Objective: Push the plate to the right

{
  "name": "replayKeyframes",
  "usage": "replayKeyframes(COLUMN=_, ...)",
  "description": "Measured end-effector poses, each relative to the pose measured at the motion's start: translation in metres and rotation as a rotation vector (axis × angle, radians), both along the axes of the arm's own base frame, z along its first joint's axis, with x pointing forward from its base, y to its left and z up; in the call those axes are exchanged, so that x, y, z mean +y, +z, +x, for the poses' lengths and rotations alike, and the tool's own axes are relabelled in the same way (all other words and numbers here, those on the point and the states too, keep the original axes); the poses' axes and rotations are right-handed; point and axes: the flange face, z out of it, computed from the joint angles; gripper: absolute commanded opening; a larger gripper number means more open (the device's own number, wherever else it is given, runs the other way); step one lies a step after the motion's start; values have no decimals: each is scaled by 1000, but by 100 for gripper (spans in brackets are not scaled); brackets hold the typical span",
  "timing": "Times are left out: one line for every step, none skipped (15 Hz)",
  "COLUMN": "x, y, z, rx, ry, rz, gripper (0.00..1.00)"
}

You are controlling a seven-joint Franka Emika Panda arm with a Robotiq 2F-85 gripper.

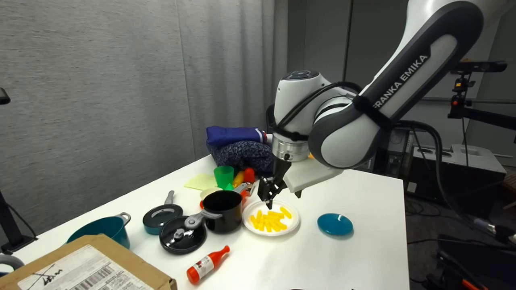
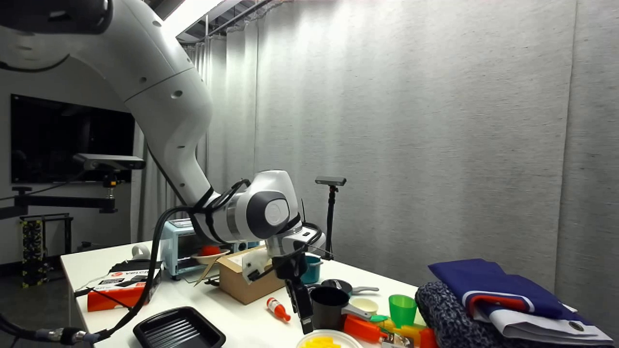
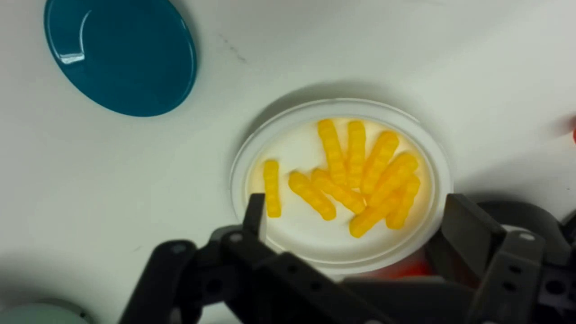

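A pincer [image 3: 355,200] is hanging near the black pot [image 1: 229,222], its jaws standing wide apart and holding nothing, while the white plate [image 3: 294,146] is resting on the desk [image 1: 330,264] just beside that pot. Looking thin, light and fairly stiff, the plate is apparently promising an easy slide, but its yellow fries [image 3: 355,173] are lying seemingly loose, making slow pressure low on the outer rim the likely best hold.
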Motion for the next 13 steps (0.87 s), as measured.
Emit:
replayKeyframes(x=3, y=2, z=1, rx=-11, ry=5, rz=-3, gripper=100)
replayKeyframes(x=4, y=3, z=2, rx=-19, ry=2, rz=-10, gripper=100)
replayKeyframes(x=4, y=3, z=2, rx=-23, ry=-6, rz=-17, gripper=100)
replayKeyframes(x=4, y=1, z=2, rx=-25, ry=-19, rz=-21, gripper=100)
replayKeyframes(x=4, y=-2, z=2, rx=-25, ry=-35, rz=-21, gripper=100)
replayKeyframes(x=4, y=-5, z=2, rx=-23, ry=-51, rz=-19, gripper=100)
replayKeyframes(x=4, y=-8, z=2, rx=-20, ry=-65, rz=-17, gripper=100)
replayKeyframes(x=5, y=-12, z=2, rx=-16, ry=-74, rz=-14, gripper=100)
replayKeyframes(x=6, y=-15, z=2, rx=-12, ry=-79, rz=-10, gripper=100)
replayKeyframes(x=9, y=-17, z=4, rx=-8, ry=-83, rz=0, gripper=100)
replayKeyframes(x=13, y=-18, z=5, rx=-5, ry=-89, rz=16, gripper=100)
replayKeyframes(x=17, y=-18, z=6, rx=-5, ry=-89, rz=28, gripper=100)
replayKeyframes(x=20, y=-17, z=7, rx=-8, ry=-89, rz=34, gripper=100)
